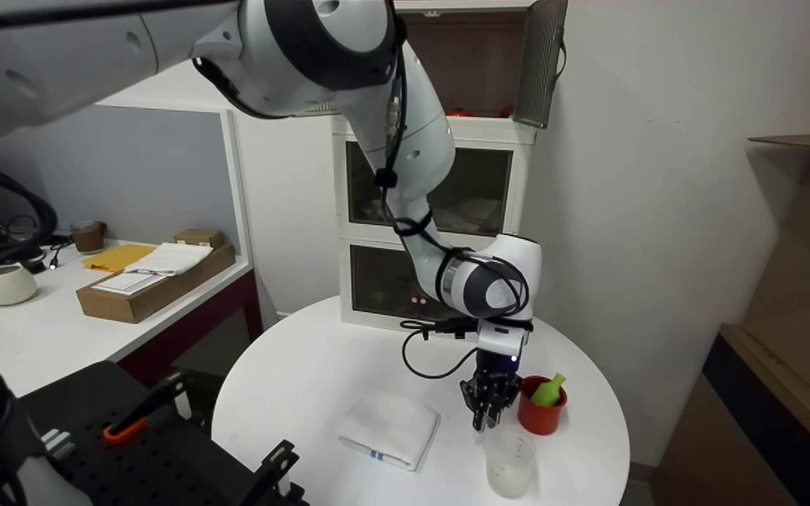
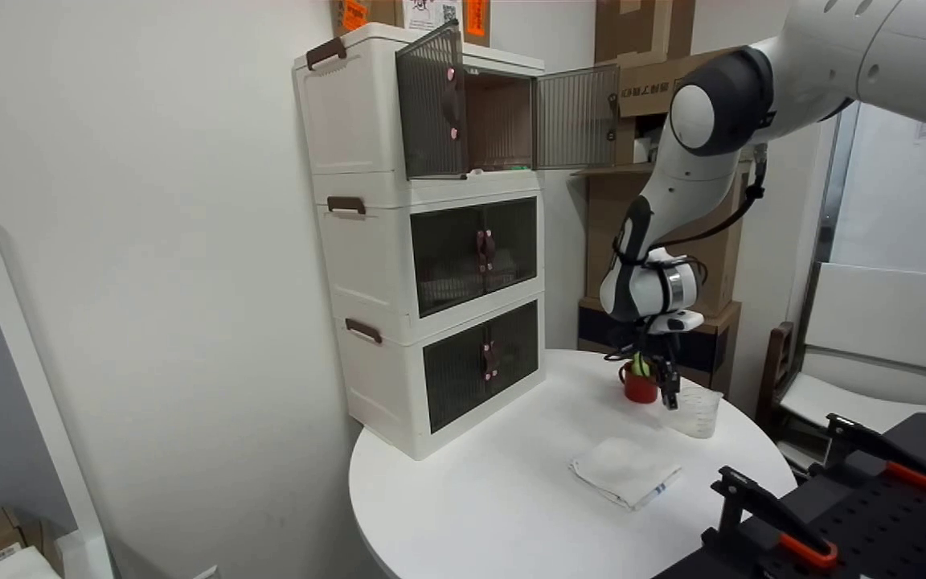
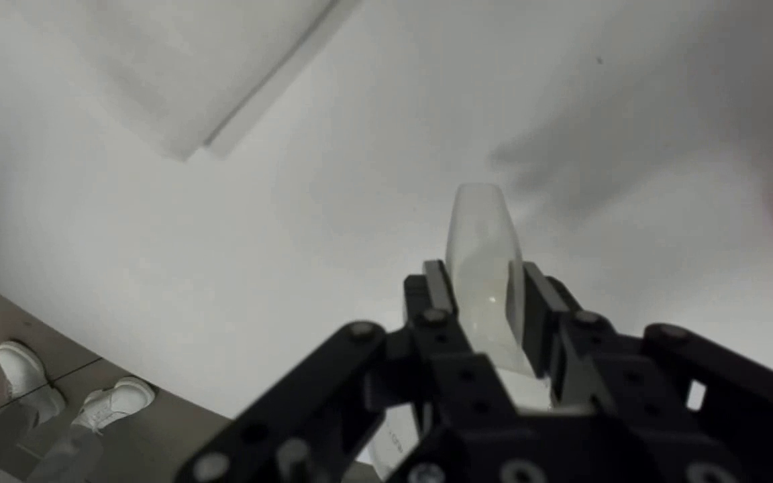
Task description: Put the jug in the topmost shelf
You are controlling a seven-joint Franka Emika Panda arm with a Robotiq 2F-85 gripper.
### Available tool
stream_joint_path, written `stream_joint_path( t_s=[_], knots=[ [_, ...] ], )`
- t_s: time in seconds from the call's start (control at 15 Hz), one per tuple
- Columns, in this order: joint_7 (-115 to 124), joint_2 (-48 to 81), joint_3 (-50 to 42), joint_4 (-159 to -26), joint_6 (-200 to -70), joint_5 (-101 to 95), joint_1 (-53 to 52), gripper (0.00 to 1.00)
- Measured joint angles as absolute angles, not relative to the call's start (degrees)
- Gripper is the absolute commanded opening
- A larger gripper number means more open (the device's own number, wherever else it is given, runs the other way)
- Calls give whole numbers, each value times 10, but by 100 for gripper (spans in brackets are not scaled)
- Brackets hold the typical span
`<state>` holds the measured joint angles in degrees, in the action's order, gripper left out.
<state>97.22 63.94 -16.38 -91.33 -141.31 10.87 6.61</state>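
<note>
The clear jug (image 1: 510, 467) stands upright near the round table's edge, and it also shows in an exterior view (image 2: 696, 414). Whether its base touches the table is hard to tell. My gripper (image 1: 487, 422) points down beside it, and shows in an exterior view (image 2: 672, 402). In the wrist view my gripper (image 3: 490, 288) has its pads against both sides of the jug's translucent handle (image 3: 484, 228). The jug's body is mostly hidden there behind the fingers. The topmost shelf (image 1: 465, 67) of the white cabinet has its brownish interior exposed, also in an exterior view (image 2: 499, 121).
A red cup (image 1: 538, 419) with a green thing in it stands close beside my gripper. A folded white cloth (image 1: 391, 429) lies on the table. The shelf's two grey-brown doors (image 2: 431, 104) stand open, the far door (image 2: 575, 121) swung outward. Small red things lie inside the shelf.
</note>
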Motion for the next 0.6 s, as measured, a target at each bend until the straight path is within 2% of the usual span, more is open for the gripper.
stream_joint_path(
  t_s=[0.6],
  knots=[
    [818,454,-114,-1123,-1410,76,-26,7]
  ],
)
